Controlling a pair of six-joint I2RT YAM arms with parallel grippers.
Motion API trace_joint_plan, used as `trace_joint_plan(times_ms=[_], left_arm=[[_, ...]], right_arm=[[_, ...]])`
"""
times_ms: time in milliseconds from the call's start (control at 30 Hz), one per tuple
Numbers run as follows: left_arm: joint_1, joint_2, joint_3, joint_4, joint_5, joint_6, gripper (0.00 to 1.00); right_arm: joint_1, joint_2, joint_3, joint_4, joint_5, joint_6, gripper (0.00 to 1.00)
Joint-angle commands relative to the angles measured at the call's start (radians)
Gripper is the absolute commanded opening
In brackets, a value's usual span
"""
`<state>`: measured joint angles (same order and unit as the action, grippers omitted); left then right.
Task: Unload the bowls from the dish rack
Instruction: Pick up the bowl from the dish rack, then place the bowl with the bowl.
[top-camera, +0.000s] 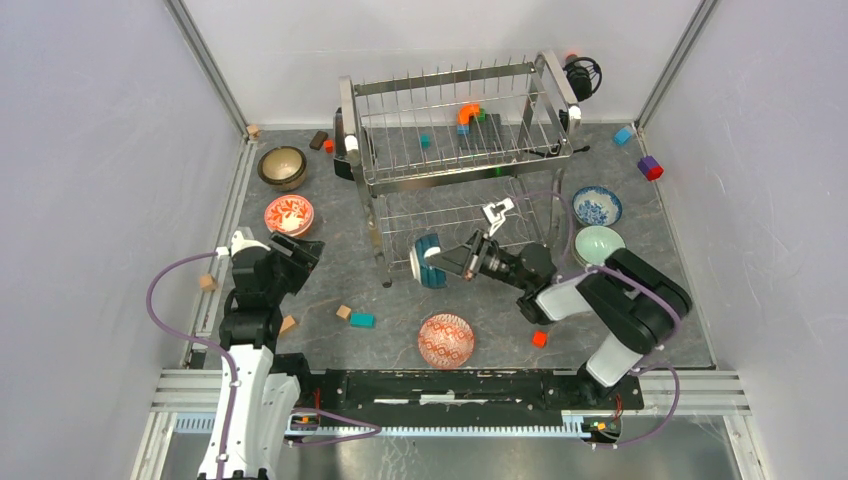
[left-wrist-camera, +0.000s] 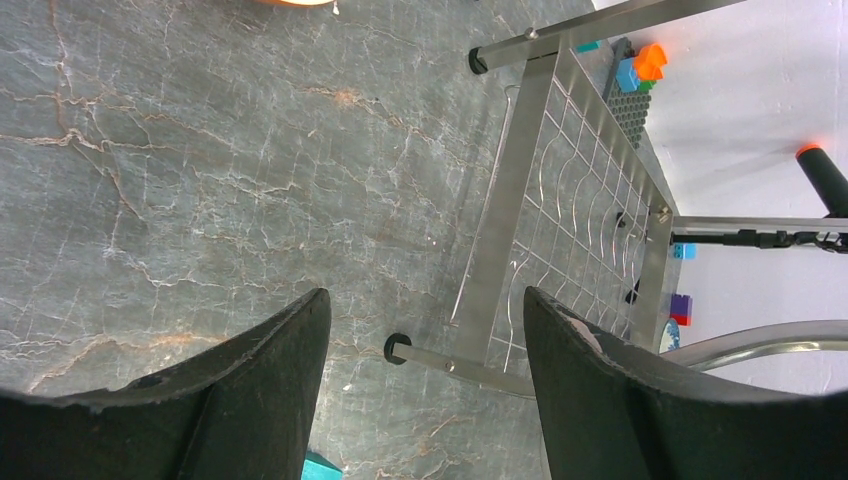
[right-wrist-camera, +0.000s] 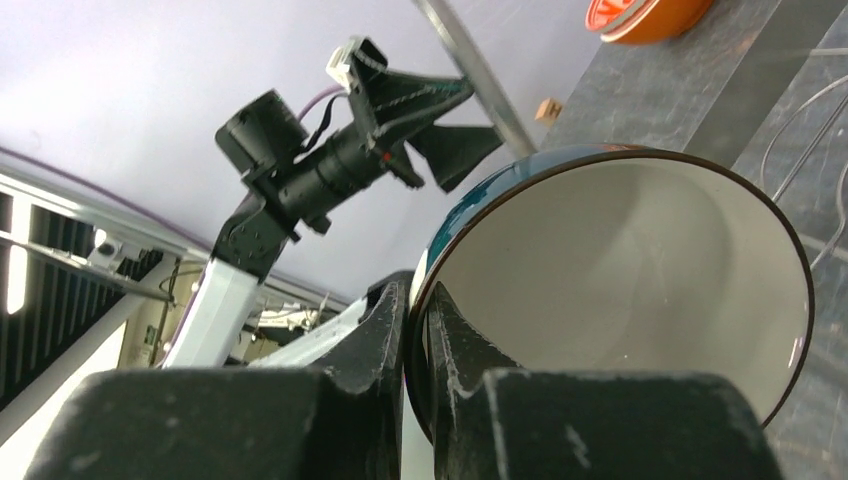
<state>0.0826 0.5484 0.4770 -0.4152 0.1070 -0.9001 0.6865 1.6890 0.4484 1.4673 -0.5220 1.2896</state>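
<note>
The steel dish rack (top-camera: 450, 130) stands at the back middle; its lower frame shows in the left wrist view (left-wrist-camera: 520, 230). My right gripper (top-camera: 462, 262) is shut on the rim of a white bowl with a dark rim and teal outside (top-camera: 430, 260), held on its side at the front left of the rack's lower tier. In the right wrist view the fingers (right-wrist-camera: 385, 330) pinch that bowl's rim (right-wrist-camera: 620, 270). My left gripper (top-camera: 305, 248) is open and empty beside an orange patterned bowl (top-camera: 289, 214); its open jaws show over bare table in its wrist view (left-wrist-camera: 425, 320).
On the table stand a brown-gold bowl (top-camera: 282, 165), a blue-and-white bowl (top-camera: 597, 206), a pale green bowl (top-camera: 598, 243) and a red-and-white bowl (top-camera: 446, 340). Small blocks lie around, a teal one (top-camera: 362, 320) and a red one (top-camera: 540, 338). Coloured blocks sit on the table behind the rack.
</note>
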Motion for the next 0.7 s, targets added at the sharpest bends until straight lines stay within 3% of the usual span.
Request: trace_joint_plan(times_ms=[0, 233, 333, 467, 667], left_arm=[[-0.001, -0.013, 0.031, 0.0, 0.007, 0.027, 0.77], [-0.002, -0.021, 0.063, -0.052, 0.028, 0.045, 0.81], [-0.003, -0.019, 0.08, -0.076, 0.046, 0.059, 0.86], [-0.002, -0.009, 0.084, -0.091, 0.094, 0.062, 0.97], [-0.003, 0.019, 0.053, -0.098, 0.127, 0.043, 1.0]], right_arm=[[-0.002, -0.165, -0.089, 0.357, -0.058, -0.062, 0.0], [0.001, -0.469, -0.245, 0.055, -0.109, -0.239, 0.0], [0.003, -0.686, -0.274, -0.287, -0.114, -0.427, 0.0], [0.066, -0.983, -0.203, -0.937, 0.001, -0.774, 0.0], [0.226, -1.194, -0.115, -1.364, 0.259, -0.998, 0.0]])
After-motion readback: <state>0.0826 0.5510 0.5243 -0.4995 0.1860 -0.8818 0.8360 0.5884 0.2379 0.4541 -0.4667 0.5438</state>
